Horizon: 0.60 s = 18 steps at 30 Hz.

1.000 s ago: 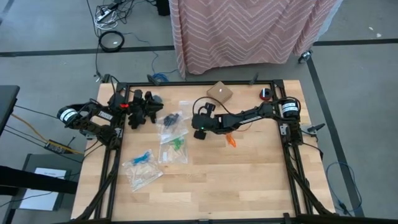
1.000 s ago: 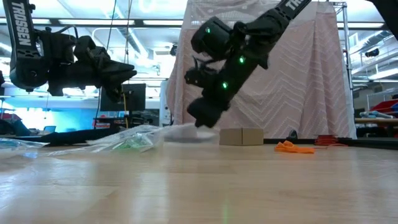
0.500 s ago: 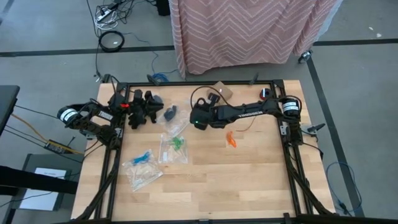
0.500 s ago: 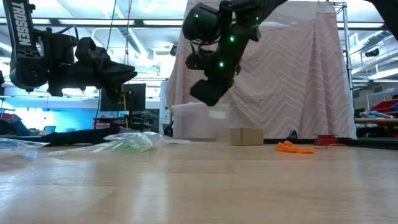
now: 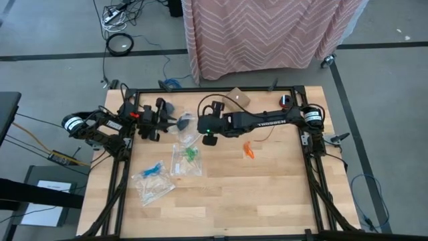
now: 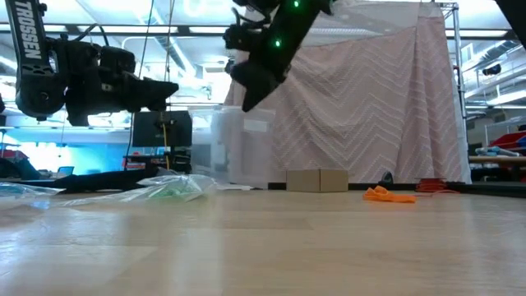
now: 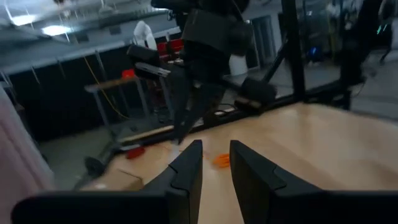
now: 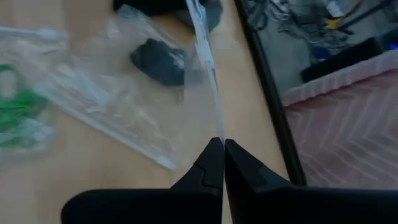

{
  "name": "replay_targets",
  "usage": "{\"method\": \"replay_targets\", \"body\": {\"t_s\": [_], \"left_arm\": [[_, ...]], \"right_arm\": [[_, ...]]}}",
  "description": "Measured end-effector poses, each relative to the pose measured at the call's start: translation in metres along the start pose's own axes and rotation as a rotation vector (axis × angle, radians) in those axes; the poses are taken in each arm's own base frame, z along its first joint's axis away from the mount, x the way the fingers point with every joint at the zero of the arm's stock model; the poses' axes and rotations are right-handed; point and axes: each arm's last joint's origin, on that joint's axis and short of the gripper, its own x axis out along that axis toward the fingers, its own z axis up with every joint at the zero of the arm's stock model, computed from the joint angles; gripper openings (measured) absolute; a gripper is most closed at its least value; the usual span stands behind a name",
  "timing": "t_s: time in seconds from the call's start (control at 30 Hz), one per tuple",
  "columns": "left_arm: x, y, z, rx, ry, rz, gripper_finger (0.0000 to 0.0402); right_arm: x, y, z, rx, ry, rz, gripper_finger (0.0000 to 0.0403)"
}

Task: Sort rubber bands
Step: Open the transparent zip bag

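The right gripper [image 8: 222,144] is clamped on the top edge of a clear bag [image 8: 134,93], lifted off the table [image 5: 267,194], black rubber bands [image 8: 158,61] inside. The left gripper [image 7: 214,155] waits nearby, fingers slightly apart, empty. Orange rubber bands [image 5: 248,150] lie on the table.

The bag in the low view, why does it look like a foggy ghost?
In the low view the lifted bag is clear plastic, smeared and lit from behind by bright ceiling lights, so it looks misty. In the right wrist view it is sharper, with black bands inside, pinched by the right end effector. The left wrist view is blurred too.
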Motion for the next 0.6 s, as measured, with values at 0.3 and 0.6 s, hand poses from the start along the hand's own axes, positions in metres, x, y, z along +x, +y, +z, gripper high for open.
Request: {"method": "replay_targets", "body": {"t_s": [0.3,0.6], "left_arm": [[0.0,0.003,0.0,0.087,0.005,0.058,0.009],[0.006,0.014,0.006,0.118,-0.012,0.097,0.009]], "right_arm": [[-0.013,-0.023,0.011,0.002,-0.04,0.082,0.0],[-0.024,-0.04,0.017,0.025,-0.112,0.125,0.0]]}}
